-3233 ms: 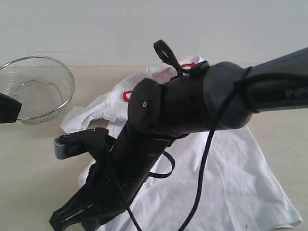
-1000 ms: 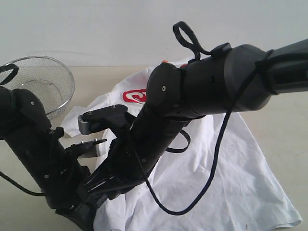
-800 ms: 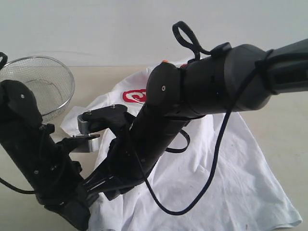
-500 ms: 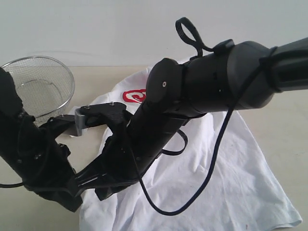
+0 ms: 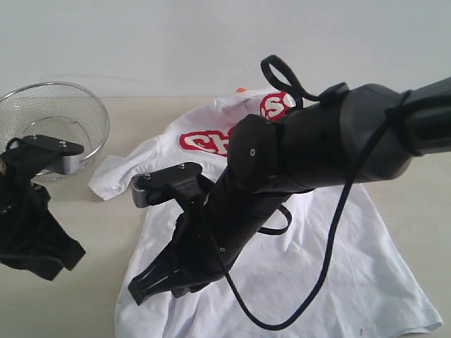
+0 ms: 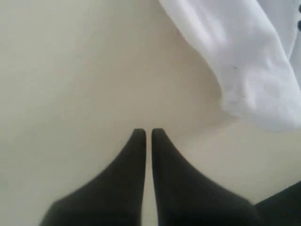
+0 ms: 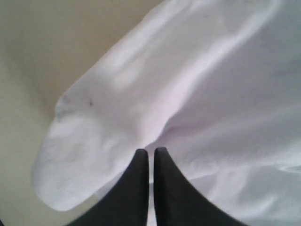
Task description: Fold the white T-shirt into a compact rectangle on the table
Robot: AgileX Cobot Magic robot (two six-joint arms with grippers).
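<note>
A white short-sleeved cotton T-shirt (image 5: 338, 253) lies spread out, unfolded and chest-up, on a pale beige wood-grain counter (image 5: 141, 116). Its collar points toward the counter's far edge and its hem toward the near edge. Red-outlined white lettering (image 5: 204, 141) runs across the chest, only partly visible. A small orange neck tag (image 5: 241, 90) shows at the collar, closest to the counter's far edge. One short sleeve (image 5: 116, 182) spreads flat onto bare counter, its edge slightly rumpled. The body widens toward the near edge, with soft wrinkles and one hem corner (image 5: 426, 317) lying flat on the counter. The middle of the shirt is hidden.
</note>
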